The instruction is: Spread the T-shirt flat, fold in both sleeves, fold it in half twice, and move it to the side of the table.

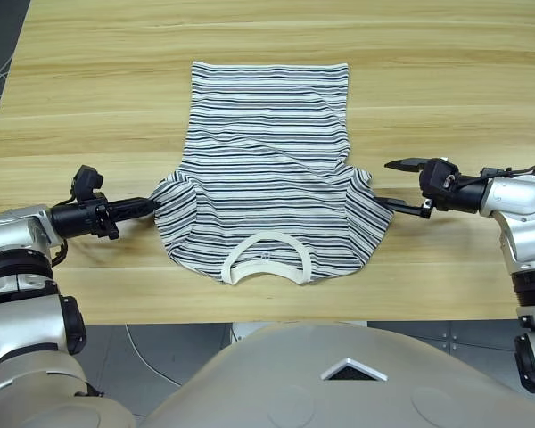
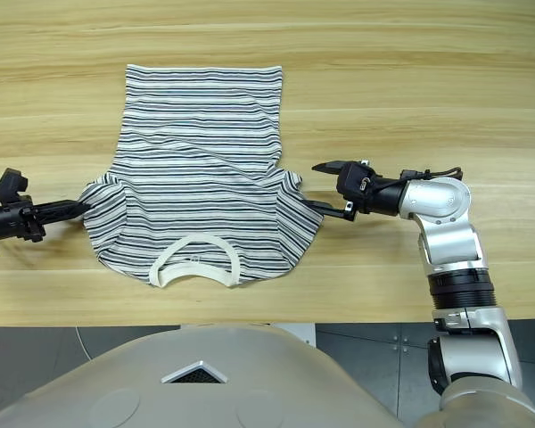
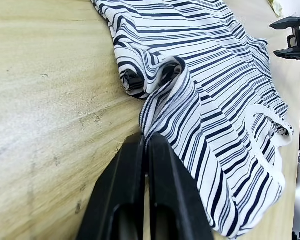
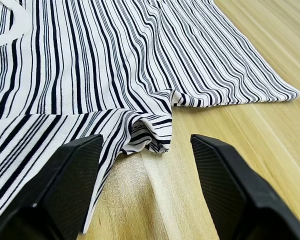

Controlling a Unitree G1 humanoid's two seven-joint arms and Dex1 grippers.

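Wooden table (image 1: pixel 446 89), grey floor (image 1: pixel 160 343) below its near edge. Striped T-shirt (image 1: pixel 267 169) lies flat, sleeves bunched. Left gripper (image 1: pixel 152 207): fingers clamped on one sleeve. Right gripper (image 1: pixel 385 183): fingers spread beside the other.

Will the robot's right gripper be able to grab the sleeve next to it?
Probably yes: the right gripper is open, the bunched sleeve lies just in front of it, and nothing on the table blocks the way.

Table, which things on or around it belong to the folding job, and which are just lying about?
Job: T-shirt; left end effector, shut on a sleeve; right end effector, open by the other sleeve; table.
Just there: floor past the table's near edge.
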